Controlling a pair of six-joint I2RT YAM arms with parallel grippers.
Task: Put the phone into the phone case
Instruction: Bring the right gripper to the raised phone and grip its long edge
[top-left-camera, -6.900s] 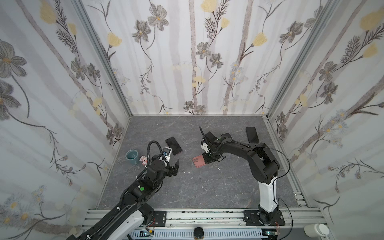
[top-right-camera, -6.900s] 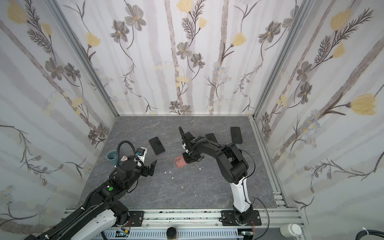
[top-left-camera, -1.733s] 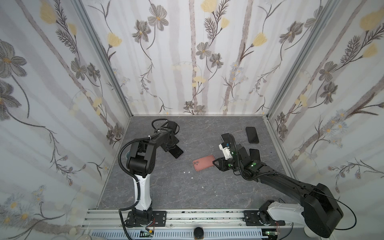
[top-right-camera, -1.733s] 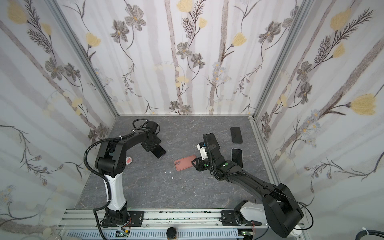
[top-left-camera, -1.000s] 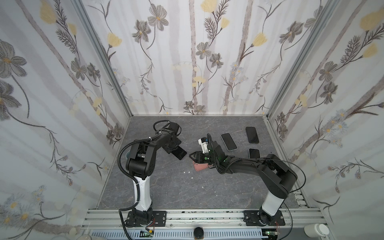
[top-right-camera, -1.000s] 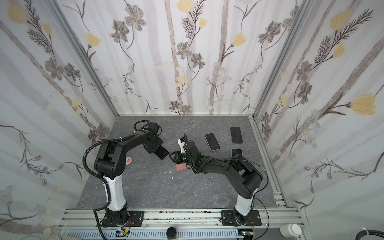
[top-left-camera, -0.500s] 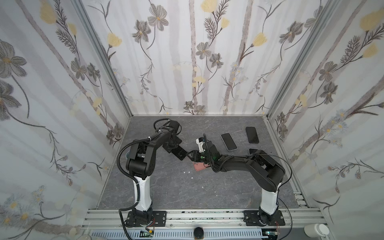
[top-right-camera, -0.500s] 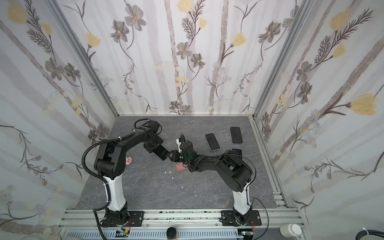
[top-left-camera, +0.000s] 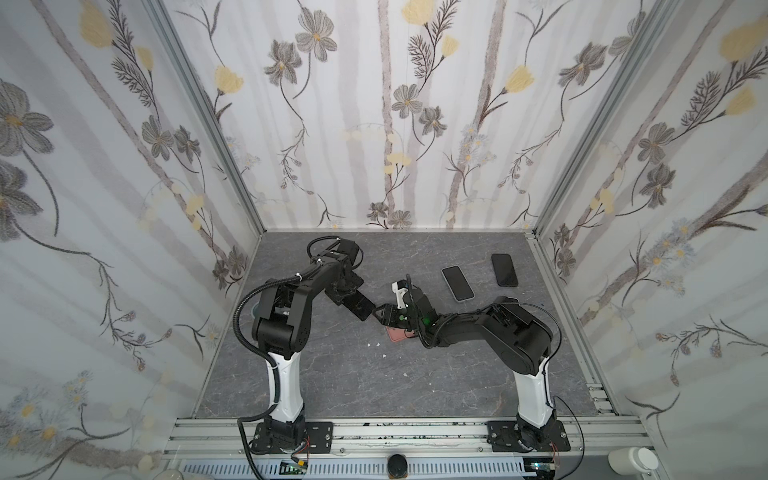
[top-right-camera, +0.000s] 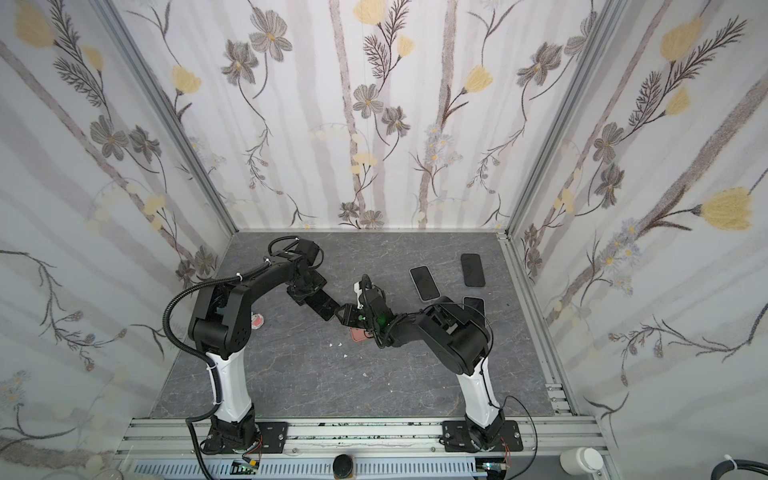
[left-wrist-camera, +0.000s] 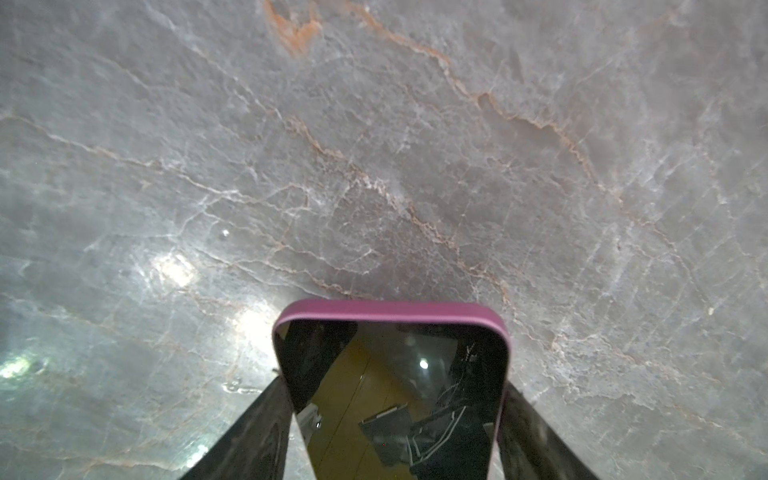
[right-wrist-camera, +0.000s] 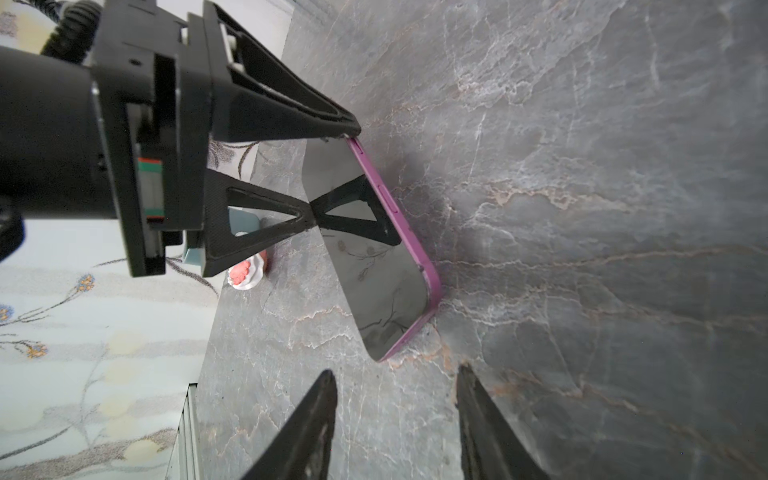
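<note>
Over veined grey surface: glossy black phone, rounded purple rim, clamped at long edges by left hand; right hand parted, empty, beside free corner.

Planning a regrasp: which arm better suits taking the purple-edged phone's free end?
Likely right: the open right gripper faces the purple-edged phone's free end; the left gripper clamps its sides.

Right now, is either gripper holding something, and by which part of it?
The left gripper holds the dark-screened phone with purple edges, jaws pressing its two long sides near one end. The right gripper is open, empty.
</note>
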